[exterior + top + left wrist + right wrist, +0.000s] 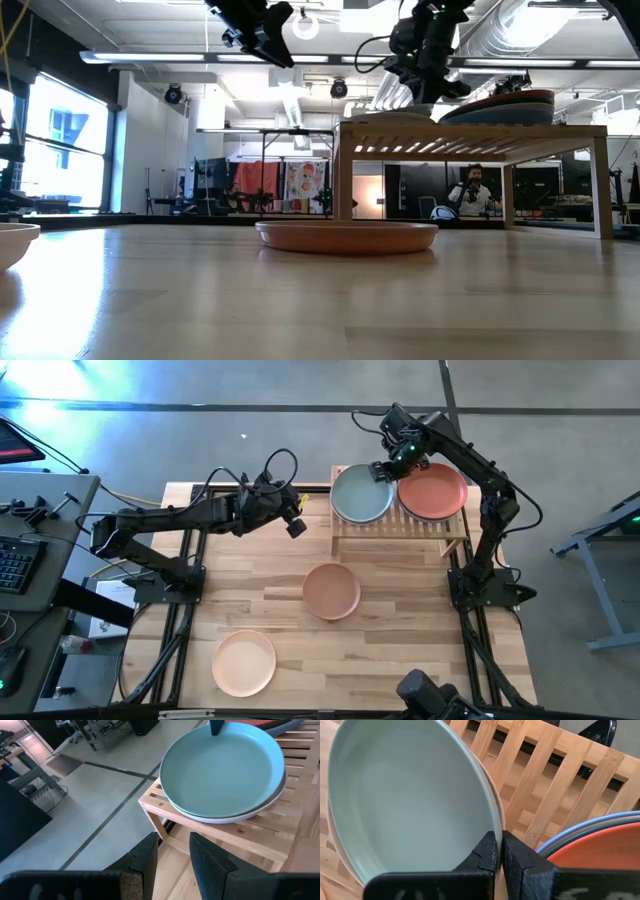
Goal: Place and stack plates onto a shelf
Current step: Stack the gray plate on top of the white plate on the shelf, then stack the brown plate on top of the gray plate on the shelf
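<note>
Pinching the rim of the pale sage plate [361,496], the right gripper [383,470] is clamped tight on its far-right edge, w/ that plate sitting on an off-white plate [260,807] on the left half of the shelf [400,532]. Right half of the shelf holds a second stack: orange-red plate [433,491] on top, blue plate [600,824] rim peeking out beneath it (there's another rim between them, colour hard to call). Left gripper [294,525] hangs in the air just off the shelf's left end, fingers parted, nothing in them. Down on the table [400,650], the tan-pink plate [331,590] lies just in front of the shelf, and the peach plate [244,662] lies well apart from the shelf, toward the front-left. Across the room behind the shelf, a person [473,190] is seated.
</note>
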`<state>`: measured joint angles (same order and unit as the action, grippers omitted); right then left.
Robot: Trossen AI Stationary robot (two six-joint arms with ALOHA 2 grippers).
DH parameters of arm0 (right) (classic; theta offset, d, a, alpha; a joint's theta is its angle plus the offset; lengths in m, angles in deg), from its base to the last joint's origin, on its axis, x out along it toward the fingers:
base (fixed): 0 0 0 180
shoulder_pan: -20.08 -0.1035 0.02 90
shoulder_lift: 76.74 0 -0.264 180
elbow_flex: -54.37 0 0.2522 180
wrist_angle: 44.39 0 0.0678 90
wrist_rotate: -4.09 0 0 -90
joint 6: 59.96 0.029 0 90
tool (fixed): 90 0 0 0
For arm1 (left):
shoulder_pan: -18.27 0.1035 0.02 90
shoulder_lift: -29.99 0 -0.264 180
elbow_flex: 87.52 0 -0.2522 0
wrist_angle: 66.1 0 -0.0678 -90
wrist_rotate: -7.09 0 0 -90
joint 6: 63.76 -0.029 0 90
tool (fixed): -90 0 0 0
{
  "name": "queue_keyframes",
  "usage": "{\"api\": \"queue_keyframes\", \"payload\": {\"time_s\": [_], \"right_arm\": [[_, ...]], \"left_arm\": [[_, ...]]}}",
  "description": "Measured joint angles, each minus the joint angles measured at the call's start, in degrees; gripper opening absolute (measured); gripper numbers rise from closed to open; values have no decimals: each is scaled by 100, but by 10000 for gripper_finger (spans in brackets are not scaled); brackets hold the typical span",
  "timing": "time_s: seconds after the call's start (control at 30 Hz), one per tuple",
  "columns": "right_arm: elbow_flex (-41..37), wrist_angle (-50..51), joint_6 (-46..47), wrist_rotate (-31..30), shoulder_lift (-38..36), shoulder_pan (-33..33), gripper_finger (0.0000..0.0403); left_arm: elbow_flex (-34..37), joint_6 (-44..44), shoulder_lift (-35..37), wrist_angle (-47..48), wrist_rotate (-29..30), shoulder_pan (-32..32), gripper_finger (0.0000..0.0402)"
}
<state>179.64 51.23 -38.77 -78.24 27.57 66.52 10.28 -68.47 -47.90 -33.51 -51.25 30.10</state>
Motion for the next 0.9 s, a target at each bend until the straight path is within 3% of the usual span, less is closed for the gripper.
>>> {"api": "queue_keyframes", "payload": {"time_s": [0.5,0.77,0.9], "right_arm": [[0,-44,-17,146,0,2,4],[2,-24,-66,1,0,2,66],[2,-26,-168,-15,0,2,77]], "left_arm": [[0,2,0,0,0,0,102],[2,2,0,-1,2,0,102],[2,2,0,-2,2,0,101]]}}
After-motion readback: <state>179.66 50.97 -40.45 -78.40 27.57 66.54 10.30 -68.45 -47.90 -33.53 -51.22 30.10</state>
